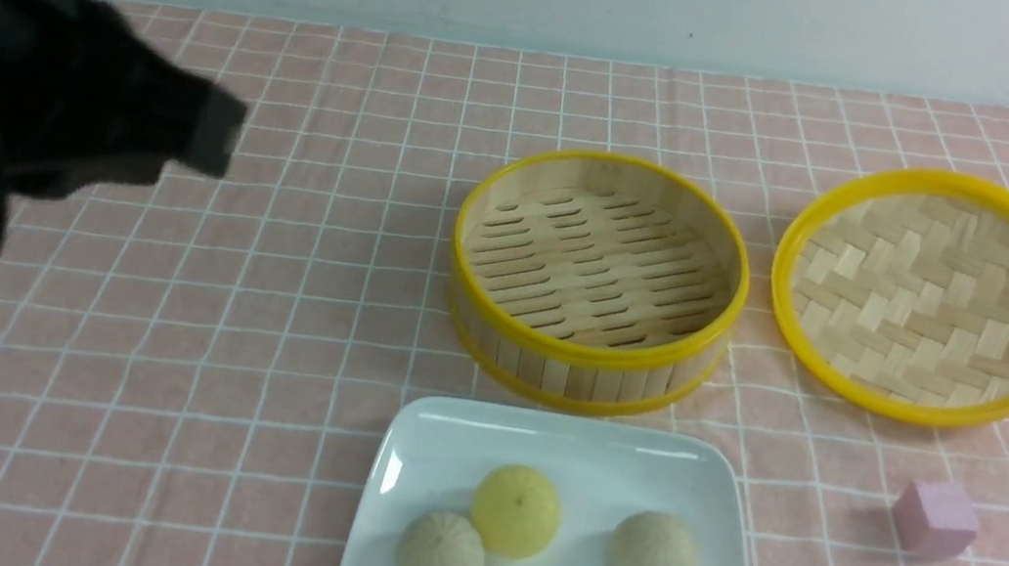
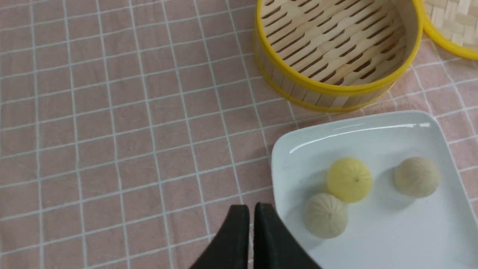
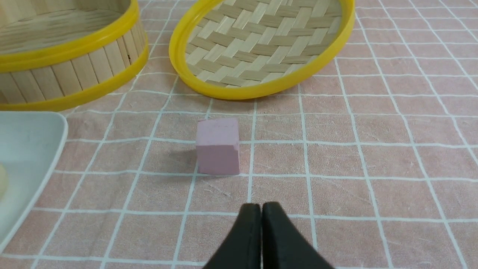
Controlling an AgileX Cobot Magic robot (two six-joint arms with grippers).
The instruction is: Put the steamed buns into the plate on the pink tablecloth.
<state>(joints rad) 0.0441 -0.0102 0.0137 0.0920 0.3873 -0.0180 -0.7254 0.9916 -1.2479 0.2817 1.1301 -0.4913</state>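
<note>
Three steamed buns lie in the white square plate (image 1: 719,511) at the front of the pink tablecloth (image 1: 211,331): a yellow bun (image 1: 516,510), a beige bun (image 1: 439,556) touching it, and a second beige bun (image 1: 652,554) apart to the right. They also show in the left wrist view: the yellow bun (image 2: 348,179), the near beige bun (image 2: 325,215), the far beige bun (image 2: 416,176), the plate (image 2: 392,235). My left gripper (image 2: 251,209) is shut and empty, raised beside the plate's left edge. My right gripper (image 3: 261,207) is shut and empty, near the pink cube.
An empty bamboo steamer (image 1: 597,276) with a yellow rim stands behind the plate. Its woven lid (image 1: 932,294) lies upside down to the right. A small pink cube (image 1: 934,519) sits right of the plate, also in the right wrist view (image 3: 218,146). The left arm (image 1: 48,91) hangs over the left side.
</note>
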